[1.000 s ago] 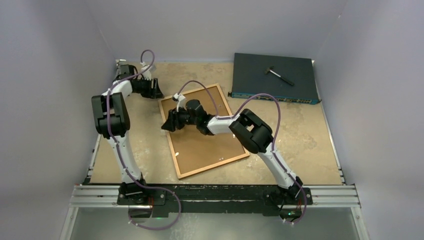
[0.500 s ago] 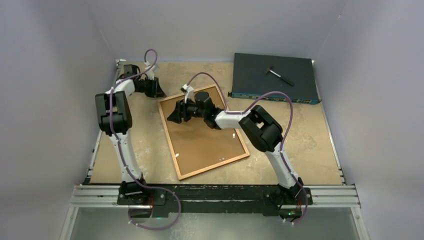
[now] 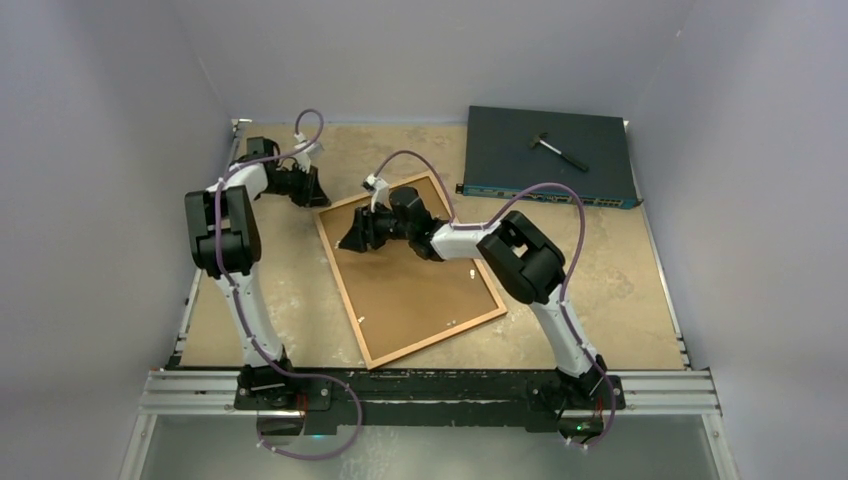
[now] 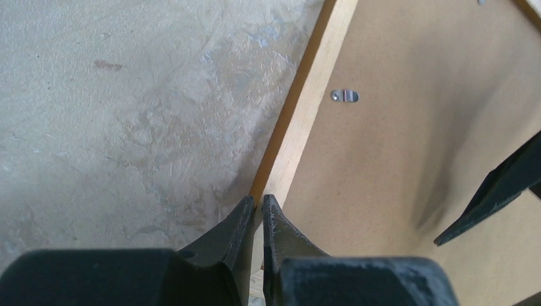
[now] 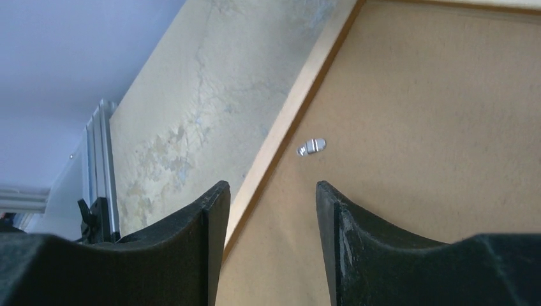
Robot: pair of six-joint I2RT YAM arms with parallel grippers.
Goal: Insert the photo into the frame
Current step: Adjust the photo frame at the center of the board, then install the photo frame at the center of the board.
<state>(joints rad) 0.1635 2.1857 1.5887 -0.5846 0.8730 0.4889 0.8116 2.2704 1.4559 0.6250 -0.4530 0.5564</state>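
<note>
The frame (image 3: 436, 341) lies back up and askew on the table, a plain brown backing board (image 3: 420, 290) filling it. The photo is hidden. My left gripper (image 3: 318, 195) is at the frame's far-left corner. In the left wrist view its fingers (image 4: 256, 204) are shut on the pale wooden rail (image 4: 312, 102). My right gripper (image 3: 345, 243) hovers over the backing board by the left rail. It stands open (image 5: 268, 191) with nothing between its fingers, the rail (image 5: 287, 124) just ahead.
A dark flat electronics box (image 3: 548, 155) sits at the back right with a small hammer (image 3: 557, 150) on it. Small metal turn clips (image 4: 345, 95) (image 5: 311, 146) lie on the backing board near the rail. Grey walls close in the table on three sides.
My left gripper has closed on the frame's far-left corner. The frame has shifted a little toward the near right. The right gripper moved up along the left rail, still open.
</note>
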